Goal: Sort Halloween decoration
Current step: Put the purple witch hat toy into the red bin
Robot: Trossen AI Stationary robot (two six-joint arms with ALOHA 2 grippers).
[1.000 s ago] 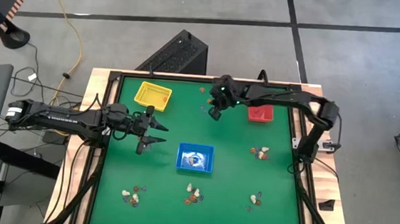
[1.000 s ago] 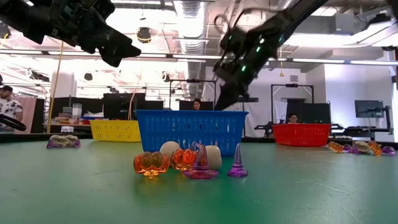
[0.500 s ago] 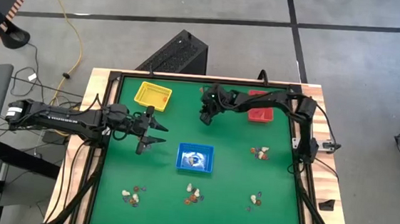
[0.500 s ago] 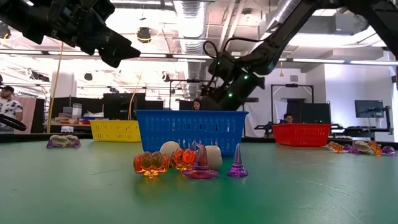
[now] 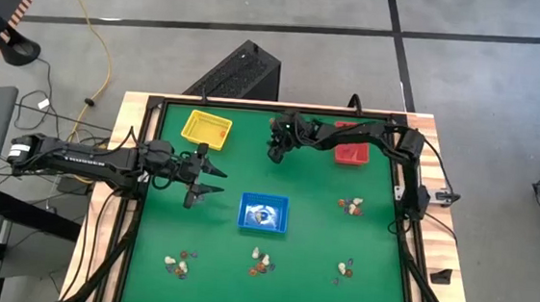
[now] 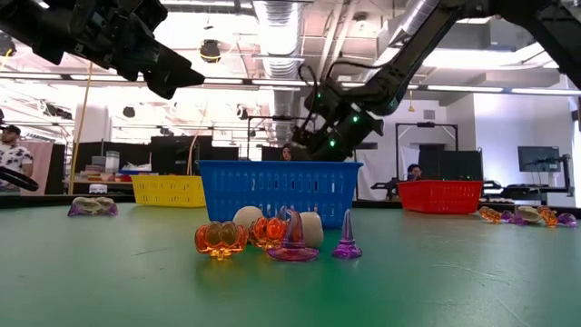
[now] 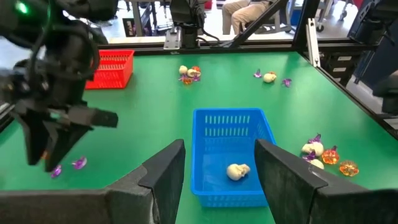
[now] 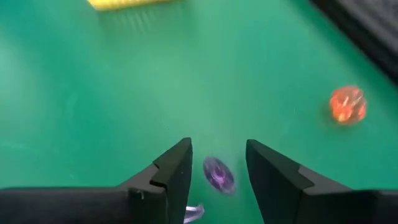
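Right wrist view shows your right gripper (image 8: 217, 163) parted and empty above a purple trinket (image 8: 218, 173). It looks light, hard and slippery; pinch across its wider base.

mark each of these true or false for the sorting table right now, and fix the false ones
1. The blue tray holds one whitish trinket. True.
2. The right gripper is clamped on an orange trinket. False: its fingers stand open over a purple trinket; the orange trinket lies off to the side.
3. The left gripper hangs open between the yellow tray and the blue tray. True.
4. The red tray sits at the table's left edge. False: it is near the right side.
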